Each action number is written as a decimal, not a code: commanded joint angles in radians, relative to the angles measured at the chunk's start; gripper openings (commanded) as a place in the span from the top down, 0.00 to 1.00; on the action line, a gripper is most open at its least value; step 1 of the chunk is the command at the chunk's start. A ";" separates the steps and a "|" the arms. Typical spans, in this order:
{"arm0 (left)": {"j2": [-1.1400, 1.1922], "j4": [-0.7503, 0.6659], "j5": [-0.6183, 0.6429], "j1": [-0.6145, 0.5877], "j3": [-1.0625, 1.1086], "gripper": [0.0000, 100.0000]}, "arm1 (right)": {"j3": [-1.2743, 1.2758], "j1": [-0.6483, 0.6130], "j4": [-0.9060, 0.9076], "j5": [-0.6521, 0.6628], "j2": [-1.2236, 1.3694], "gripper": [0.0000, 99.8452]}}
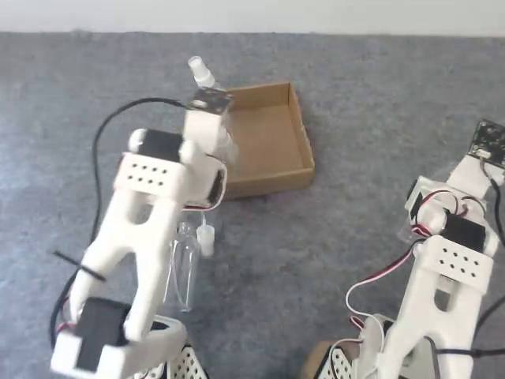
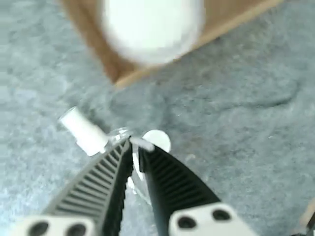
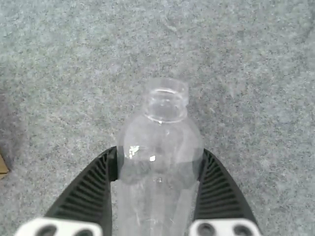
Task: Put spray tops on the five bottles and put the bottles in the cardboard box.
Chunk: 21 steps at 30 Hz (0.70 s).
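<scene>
1. Left wrist view: the left gripper (image 2: 137,147) has its fingers almost together, with a thin white sliver at the tips. Whether they pinch it or only sit over it I cannot tell.
2. Just beside those tips is a loose spray top (image 2: 83,130), next to an open bottle (image 1: 186,272). That bottle lies on its side between the near left corner of the cardboard box (image 1: 304,150) and the near edge of the surface (image 1: 355,95).
3. The right gripper (image 3: 160,160) has its fingers spread to the width of another open bottle (image 3: 161,123) and clamps it on both sides. The neck is bare, and the bottle is held over the surface near the right edge.
4. The box sits toward the far edge, open side up. A second spray top (image 1: 201,71) shows past its far left corner, above the left arm; what carries it is hidden.
5. Judged step: capping, with packing already under way, since 2 bottles are still open.
6. The next move likely calls for a top brought square onto the bare neck while the right arm holds steady.
</scene>
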 commanded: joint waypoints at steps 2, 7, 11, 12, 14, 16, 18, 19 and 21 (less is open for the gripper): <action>-0.147 -0.041 -0.009 -0.118 0.039 0.99 | -0.014 0.008 -0.019 -0.009 -0.036 0.95; -0.216 -0.130 -0.009 -0.236 0.143 0.99 | -0.012 -0.016 -0.019 -0.009 -0.036 0.95; -0.230 -0.204 -0.009 -0.348 0.211 0.99 | -0.012 -0.016 -0.019 -0.009 -0.036 0.95; -0.229 -0.222 -0.009 -0.376 0.225 0.99 | -0.012 -0.016 -0.019 -0.009 -0.036 0.95; -0.229 -0.255 -0.040 -0.425 0.251 0.99 | -0.012 -0.016 -0.019 -0.009 -0.036 0.95; -0.229 -0.269 -0.081 -0.453 0.268 0.99 | -0.012 -0.018 -0.019 -0.009 -0.035 0.95; -0.229 -0.269 -0.107 -0.463 0.271 0.99 | -0.012 -0.018 -0.019 -0.009 -0.035 0.95; -0.232 -0.267 -0.117 -0.462 0.272 0.99 | -0.012 -0.018 -0.019 -0.009 -0.035 0.95; -0.233 -0.265 -0.137 -0.459 0.272 0.99 | -0.012 -0.018 -0.019 -0.009 -0.035 0.95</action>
